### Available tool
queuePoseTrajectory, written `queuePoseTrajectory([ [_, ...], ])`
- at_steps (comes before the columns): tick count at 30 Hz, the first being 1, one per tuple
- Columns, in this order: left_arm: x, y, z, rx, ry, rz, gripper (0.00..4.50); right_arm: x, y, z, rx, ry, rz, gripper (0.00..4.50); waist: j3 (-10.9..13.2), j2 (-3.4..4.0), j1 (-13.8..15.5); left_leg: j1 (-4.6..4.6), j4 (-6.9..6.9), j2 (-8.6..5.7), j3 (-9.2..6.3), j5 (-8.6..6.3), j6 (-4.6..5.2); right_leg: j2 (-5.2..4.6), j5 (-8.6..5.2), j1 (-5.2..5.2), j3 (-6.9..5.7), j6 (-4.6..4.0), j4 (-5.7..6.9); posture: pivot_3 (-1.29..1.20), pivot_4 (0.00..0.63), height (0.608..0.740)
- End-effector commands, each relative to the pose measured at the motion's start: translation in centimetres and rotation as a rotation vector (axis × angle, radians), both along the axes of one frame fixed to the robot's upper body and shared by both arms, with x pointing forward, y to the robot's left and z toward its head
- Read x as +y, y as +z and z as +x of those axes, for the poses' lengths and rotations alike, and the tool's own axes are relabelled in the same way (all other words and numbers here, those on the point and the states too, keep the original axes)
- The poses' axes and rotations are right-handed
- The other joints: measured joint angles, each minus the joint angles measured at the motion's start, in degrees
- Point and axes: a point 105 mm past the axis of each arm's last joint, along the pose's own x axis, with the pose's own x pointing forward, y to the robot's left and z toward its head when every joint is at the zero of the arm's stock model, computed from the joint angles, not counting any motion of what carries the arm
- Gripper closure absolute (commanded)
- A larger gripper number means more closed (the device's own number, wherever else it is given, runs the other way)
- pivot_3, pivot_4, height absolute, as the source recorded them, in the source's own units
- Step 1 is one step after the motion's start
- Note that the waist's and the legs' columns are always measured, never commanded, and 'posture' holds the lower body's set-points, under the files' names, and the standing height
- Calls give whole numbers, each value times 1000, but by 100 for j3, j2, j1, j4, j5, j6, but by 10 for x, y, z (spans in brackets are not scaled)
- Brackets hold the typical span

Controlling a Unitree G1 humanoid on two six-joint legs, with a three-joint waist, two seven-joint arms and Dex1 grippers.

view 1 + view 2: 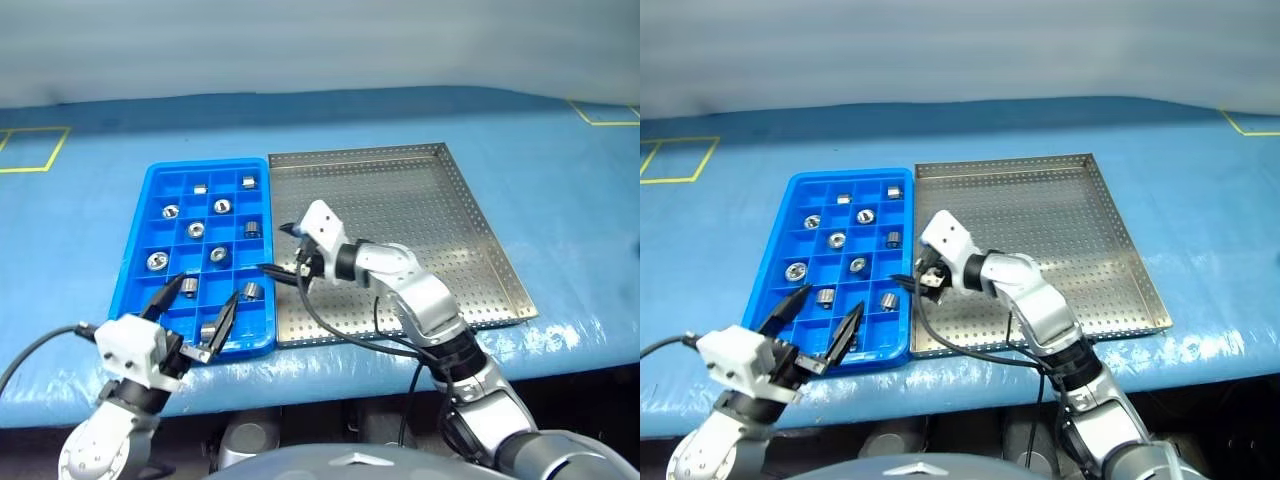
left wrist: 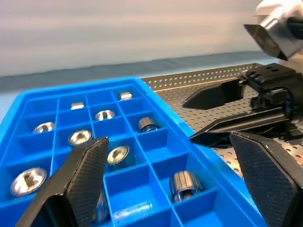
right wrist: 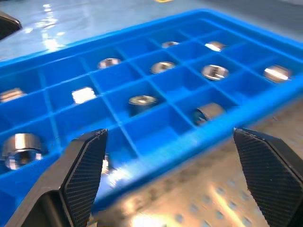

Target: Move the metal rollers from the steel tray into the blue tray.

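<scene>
Risk from here: left gripper (image 1: 200, 305) and right gripper (image 1: 282, 250), both with jaws released and empty, crowding the same near end of the blue tray (image 1: 158, 188); a clash or a nudged wall could jolt parts out of their cells. Metal rollers (image 1: 222, 206): small, shiny, holed cylinders, scattered singly among the compartments, some upright, some tipped. Steel tray (image 1: 440, 215) at 3 o'clock of the blue one, touching, apparently emptied.

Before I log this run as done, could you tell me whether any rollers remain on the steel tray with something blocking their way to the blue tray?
No rollers show on the steel tray; the metal rollers sit in the blue tray, so nothing is blocked.
</scene>
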Motion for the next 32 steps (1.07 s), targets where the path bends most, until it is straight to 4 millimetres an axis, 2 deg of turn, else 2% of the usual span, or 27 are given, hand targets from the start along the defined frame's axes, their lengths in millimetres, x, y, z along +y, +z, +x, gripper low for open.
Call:
queuePoseTrajectory([
  [1, 11, 10, 15, -35, 18, 17, 0, -19, 14, 8, -71, -112, 39, 35, -2, -3, -164, 0, 0, 0, 0, 1, -2, -1, 2, 0, 0, 2, 0, 101, 150, 740],
  [8, 24, 22, 51, -98, 76, 34, 0, -50, 14, 11, -92, -263, 49, 35, -4, -5, -472, 5, 5, 0, 5, 1, -3, -2, 30, 5, 7, 7, 2, 23, 150, 740],
  [14, 23, 16, 71, -73, 100, 23, 0, -68, 6, 7, -94, -351, 23, 35, -7, -8, -606, 10, 13, -3, 10, 1, -2, -3, 37, 11, 15, 12, 2, -19, 150, 740],
  [22, 10, 1, 71, 14, 25, 2, 0, -80, -5, 4, -81, -447, 24, 35, -7, -9, -698, 10, 14, -3, 14, 1, -2, -3, 40, 10, 20, 15, 3, -34, 150, 740],
  [26, 0, -2, 65, 38, -34, -3, 0, -78, -5, 5, -85, -461, 42, 35, -7, -9, -742, 11, 18, -4, 18, 1, -2, -3, 35, 11, 25, 23, 4, -32, 150, 740],
  [32, -1, -5, 62, 47, -38, -2, 0, -75, -5, 7, -90, -455, 44, 35, -7, -9, -762, 11, 21, -4, 21, 1, -2, -2, 34, 11, 28, 25, 4, -15, 150, 740],
])
